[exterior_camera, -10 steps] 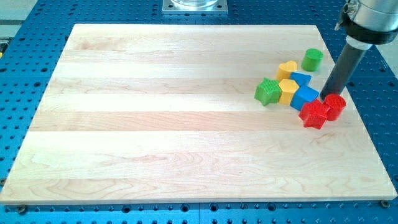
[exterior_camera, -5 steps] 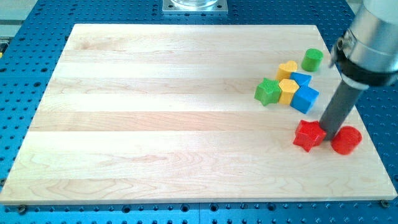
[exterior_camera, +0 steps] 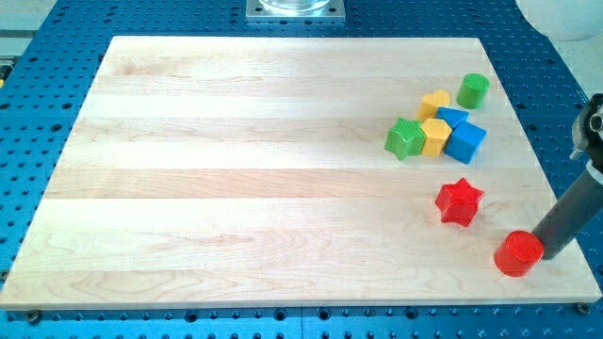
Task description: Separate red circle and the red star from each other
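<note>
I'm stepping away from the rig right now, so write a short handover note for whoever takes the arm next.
My tip rests at the right edge of the red circle, near the board's bottom-right corner.
The red star sits apart, up and to the view's left of the circle, with bare wood between them.
Done: the two reds no longer touch.
Left: little, perhaps widen the gap.
The green, yellow and blue cluster lies above, its blue cube shifted slightly.

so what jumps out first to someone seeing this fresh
The dark rod slanting in from the view's right, my tip against the right side of the red circle near the board's bottom right corner. The red star sits apart, up-left of it, below a tight cluster of green, yellow and blue blocks.
</note>
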